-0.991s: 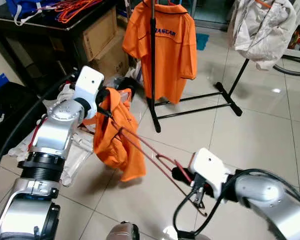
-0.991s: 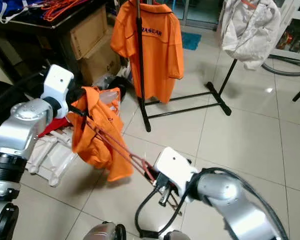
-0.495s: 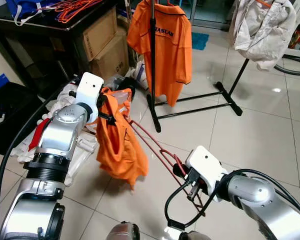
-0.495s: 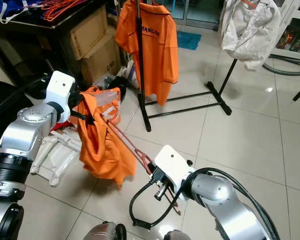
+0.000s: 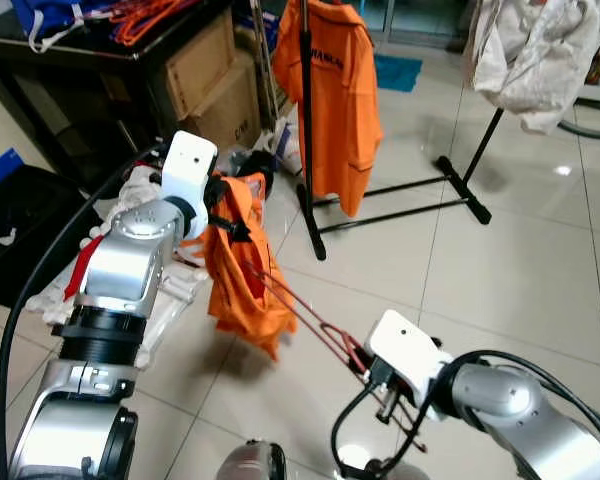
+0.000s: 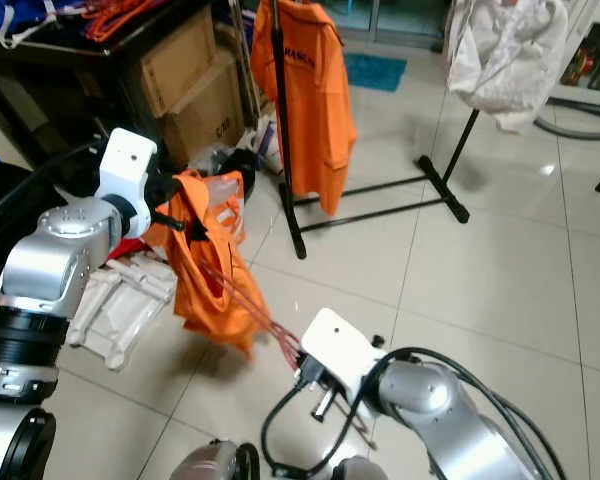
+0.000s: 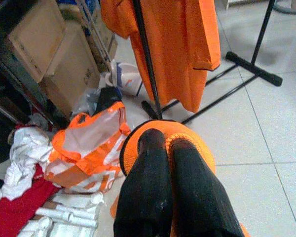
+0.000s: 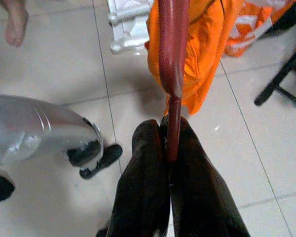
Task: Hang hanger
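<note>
Glossy pale tiles (image 5: 500, 260) carry a black T-footed rack (image 5: 310, 150) with a hanging orange polo (image 5: 342, 95) at the far side. At near left, the left gripper (image 7: 167, 148) pinches crumpled orange shirt (image 5: 242, 270) fabric. At near right, the right gripper (image 8: 170, 143) clamps the thin red hanger (image 8: 173, 54).

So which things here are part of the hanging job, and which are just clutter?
In the job: red hanger; orange shirt on it; left pincer; right pincer; black rack.

Lying about: cardboard boxes; white cloth; orange bag.
</note>
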Controlling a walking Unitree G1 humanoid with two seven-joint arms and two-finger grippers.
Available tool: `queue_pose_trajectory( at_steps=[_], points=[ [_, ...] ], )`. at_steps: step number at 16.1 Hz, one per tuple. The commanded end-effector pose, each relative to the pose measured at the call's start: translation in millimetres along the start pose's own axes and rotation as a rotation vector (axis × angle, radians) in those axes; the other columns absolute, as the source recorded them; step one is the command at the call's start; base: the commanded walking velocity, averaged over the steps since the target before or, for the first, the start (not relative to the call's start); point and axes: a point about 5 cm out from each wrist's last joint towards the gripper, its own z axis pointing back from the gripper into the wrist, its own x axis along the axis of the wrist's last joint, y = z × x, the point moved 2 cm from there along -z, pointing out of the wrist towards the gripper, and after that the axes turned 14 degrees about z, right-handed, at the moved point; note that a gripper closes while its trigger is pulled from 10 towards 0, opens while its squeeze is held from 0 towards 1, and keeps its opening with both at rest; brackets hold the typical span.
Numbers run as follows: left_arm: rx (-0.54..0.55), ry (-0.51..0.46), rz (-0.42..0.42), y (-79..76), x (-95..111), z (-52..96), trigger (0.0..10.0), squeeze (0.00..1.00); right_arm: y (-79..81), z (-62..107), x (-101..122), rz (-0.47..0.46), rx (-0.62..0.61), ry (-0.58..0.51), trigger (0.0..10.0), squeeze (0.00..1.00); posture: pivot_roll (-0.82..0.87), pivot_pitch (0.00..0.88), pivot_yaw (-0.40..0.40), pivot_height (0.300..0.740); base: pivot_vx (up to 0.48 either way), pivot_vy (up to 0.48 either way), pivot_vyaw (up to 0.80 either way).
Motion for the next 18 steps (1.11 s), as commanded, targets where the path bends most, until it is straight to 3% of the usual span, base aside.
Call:
queue_pose_trajectory(
  at_steps=[1, 7, 12, 18],
  points=[
    [-0.003, -0.037, 0.011, -1.1, 10, 4.1, 10.0, 0.00, 2.7, -1.9, 3, -0.014, 0.006, -0.007, 10.0, 0.00, 0.04, 0.168, 0.109, 0.740, 0.000, 0.000, 0.00],
    [-0.033, -0.052, 0.023, -17.4, 12, 4.6, 10.0, 0.00, 10.4, -11.5, 17, -0.064, 0.030, -0.039, 10.0, 0.00, 0.04, 0.171, 0.104, 0.740, 0.000, 0.000, 0.00],
    [-0.055, -0.067, 0.013, -26.6, 18, 7.9, 10.0, 0.00, 9.3, -15.3, 5, -0.146, -0.013, 0.053, 10.0, 0.00, 0.04, 0.173, 0.109, 0.740, 0.000, 0.000, 0.00],
    [-0.034, -0.058, -0.021, -24.3, 16, 7.9, 10.0, 0.00, 4.5, -9.8, 14, -0.206, -0.044, 0.006, 10.0, 0.00, 0.04, 0.182, 0.122, 0.740, 0.000, 0.000, 0.00]
  ],
)
